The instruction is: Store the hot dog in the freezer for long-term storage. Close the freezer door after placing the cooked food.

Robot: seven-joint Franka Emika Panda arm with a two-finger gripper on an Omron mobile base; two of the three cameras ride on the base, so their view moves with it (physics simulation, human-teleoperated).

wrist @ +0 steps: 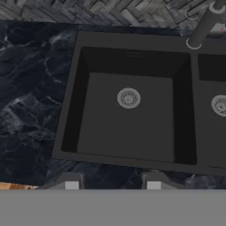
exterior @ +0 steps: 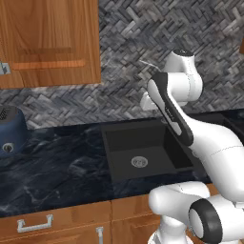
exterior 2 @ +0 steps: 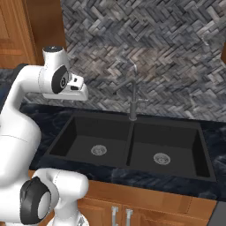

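The hot dog, the freezer and the freezer door are out of view. My gripper (wrist: 112, 183) hangs above and looks down into the left basin of a black double sink (wrist: 70, 92). Its two fingertips (wrist: 70, 181) stand well apart with nothing between them, so it is open and empty. In the right base view the hand (exterior 2: 78, 89) is raised over the left basin of the sink, with the arm folded back toward the base.
A grey faucet (exterior 2: 133, 99) rises behind the sink divider. Dark marble counter (exterior: 57, 167) runs left to a blue round appliance (exterior: 10, 133). A wooden wall cabinet (exterior: 47, 40) hangs above, with wooden drawers (exterior: 35, 224) below the counter.
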